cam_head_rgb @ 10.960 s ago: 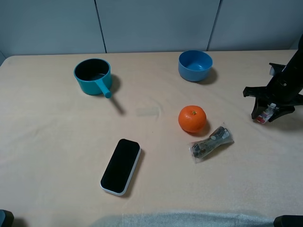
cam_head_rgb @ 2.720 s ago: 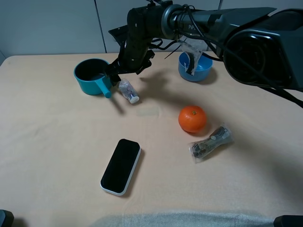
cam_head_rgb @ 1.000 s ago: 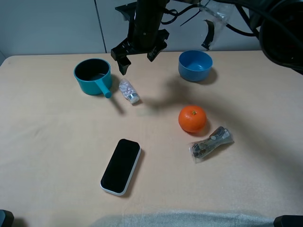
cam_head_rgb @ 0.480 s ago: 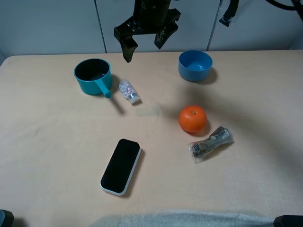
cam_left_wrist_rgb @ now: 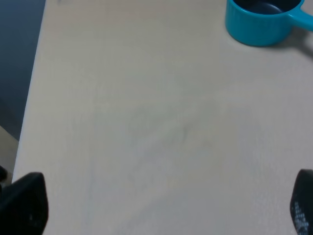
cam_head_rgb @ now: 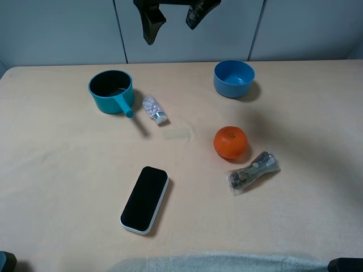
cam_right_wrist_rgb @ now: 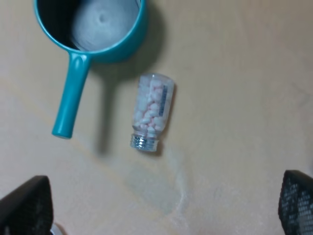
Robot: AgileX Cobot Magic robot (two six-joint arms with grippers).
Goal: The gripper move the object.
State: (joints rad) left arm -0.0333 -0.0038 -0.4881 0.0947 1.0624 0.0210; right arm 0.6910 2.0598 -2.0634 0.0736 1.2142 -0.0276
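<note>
From my seat at the controls, the gripper [cam_head_rgb: 172,14] hangs at the top centre of the overhead frame, only its dark curved fingers [cam_head_rgb: 148,22] showing below the edge. They are spread wide with nothing between them, and they sit high above the table [cam_head_rgb: 68,170]. In the right wrist view I see two finger tips [cam_right_wrist_rgb: 27,208] in the bottom corners, far apart, with bare table between.

The object [cam_head_rgb: 153,109], a small clear bottle of pale pellets, lies on its side on the table in the upper left-centre of the overhead frame, well below the fingers and clear of them. Its silvery cap [cam_right_wrist_rgb: 144,143] points toward the near edge of the table (the wrist view shows the pellets quite sharply). It sits just beside the handle of the teal saucepan [cam_head_rgb: 110,90], not touching it as far as I can tell.

Further out, a blue bowl [cam_head_rgb: 233,78] stands in the upper right-centre, an orange [cam_head_rgb: 230,141] sits right of centre, and a crinkly clear packet [cam_head_rgb: 253,171] lies just below it. A black phone [cam_head_rgb: 145,199] lies in the lower left-centre.

The left gripper [cam_left_wrist_rgb: 161,208] shows only as two dark tips in the bottom corners of its own view, wide apart and holding nothing.
</note>
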